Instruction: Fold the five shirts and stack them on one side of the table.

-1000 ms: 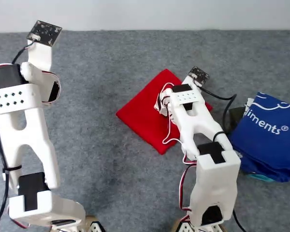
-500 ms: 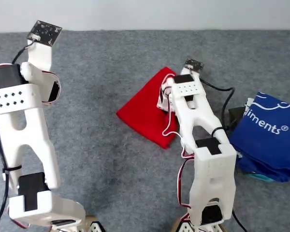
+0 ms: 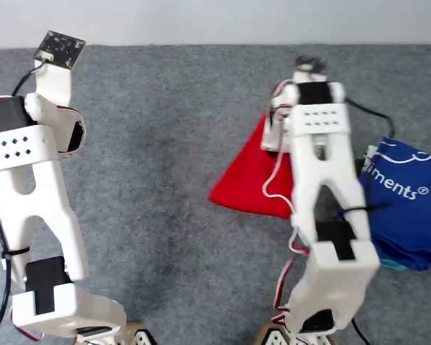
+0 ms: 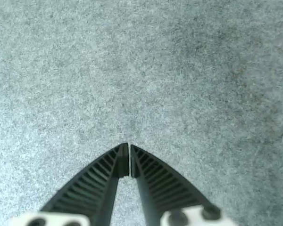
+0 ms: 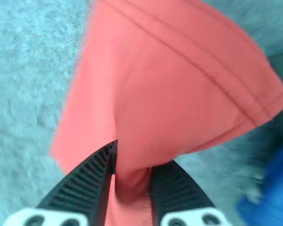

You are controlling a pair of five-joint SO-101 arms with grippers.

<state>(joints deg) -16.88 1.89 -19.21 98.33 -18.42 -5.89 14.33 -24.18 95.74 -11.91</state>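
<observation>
Lifted up, the red shirt (image 3: 248, 183) nears the blue stack (image 3: 409, 208) with white lettering, right hand (image 5: 132, 157) clamped on it; left hand (image 4: 129, 148), tips together, hangs over the surface (image 3: 165, 144).

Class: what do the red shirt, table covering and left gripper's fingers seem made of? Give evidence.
Red shirt: soft knit fabric, matte; stitched hem lines, drapes. Table covering: likely grey felt or carpet; fuzzy, speckled. Left gripper fingers: probably black plastic; ridged.
</observation>
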